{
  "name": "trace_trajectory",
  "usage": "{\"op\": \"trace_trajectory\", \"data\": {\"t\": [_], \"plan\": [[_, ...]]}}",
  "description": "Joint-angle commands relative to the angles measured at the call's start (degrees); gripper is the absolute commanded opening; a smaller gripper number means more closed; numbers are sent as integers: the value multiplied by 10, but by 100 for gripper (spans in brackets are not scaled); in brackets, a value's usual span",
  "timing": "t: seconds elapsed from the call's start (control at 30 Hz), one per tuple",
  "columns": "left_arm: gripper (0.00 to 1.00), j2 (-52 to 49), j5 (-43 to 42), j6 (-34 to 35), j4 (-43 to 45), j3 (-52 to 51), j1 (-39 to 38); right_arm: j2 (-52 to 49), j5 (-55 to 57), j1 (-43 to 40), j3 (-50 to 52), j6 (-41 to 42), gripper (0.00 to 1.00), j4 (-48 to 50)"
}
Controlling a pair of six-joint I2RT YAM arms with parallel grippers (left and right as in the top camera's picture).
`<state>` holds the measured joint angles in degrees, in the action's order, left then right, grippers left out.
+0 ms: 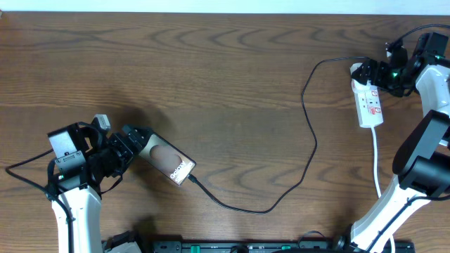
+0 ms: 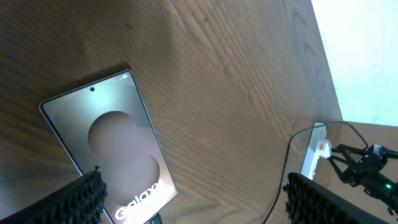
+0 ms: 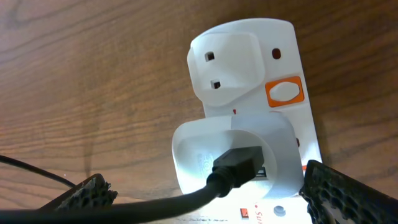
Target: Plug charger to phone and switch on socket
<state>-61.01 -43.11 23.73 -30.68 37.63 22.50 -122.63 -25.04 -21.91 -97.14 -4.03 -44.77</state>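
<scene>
Lying on counter (image 1: 211, 70): phone (image 1: 167, 160), screen up.
Charger (image 3: 239, 165): tip at phone's lettered end.
Socket (image 1: 369, 105): well apart from phone.
Left pincer (image 2: 196, 199): open wide beside phone.
Right pincer (image 3: 211, 190): open wide over socket.

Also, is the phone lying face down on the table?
No, the phone lies screen up, with its white Galaxy lettering showing on the glass.

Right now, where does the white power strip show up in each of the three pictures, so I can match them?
Overhead: the power strip lies at the upper right, beside the right arm.
Left wrist: small and far off, near the lower right edge.
Right wrist: close up, filling the middle of the picture.
Shared landmark: the black charger cable that leads to the strip.
</scene>
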Motion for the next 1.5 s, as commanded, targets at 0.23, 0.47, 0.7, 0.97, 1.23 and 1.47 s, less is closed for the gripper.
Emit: {"op": "trace_trajectory", "data": {"t": [0.23, 0.47, 0.7, 0.97, 1.23, 1.47], "plan": [[90, 0, 7, -10, -2, -2, 2, -3, 16, 7, 0, -23, 96, -24], [90, 0, 7, -10, -2, -2, 2, -4, 16, 7, 29, -23, 96, 0], [90, 0, 7, -10, -2, -2, 2, -9, 14, 17, 75, -22, 96, 26], [90, 0, 7, -10, -2, -2, 2, -22, -4, 46, 95, -20, 95, 42], [90, 0, 7, -10, -2, -2, 2, -21, -20, 55, 95, -7, 95, 43], [90, 0, 7, -10, -2, -2, 2, -21, -64, 55, 95, -7, 95, 45]]}}
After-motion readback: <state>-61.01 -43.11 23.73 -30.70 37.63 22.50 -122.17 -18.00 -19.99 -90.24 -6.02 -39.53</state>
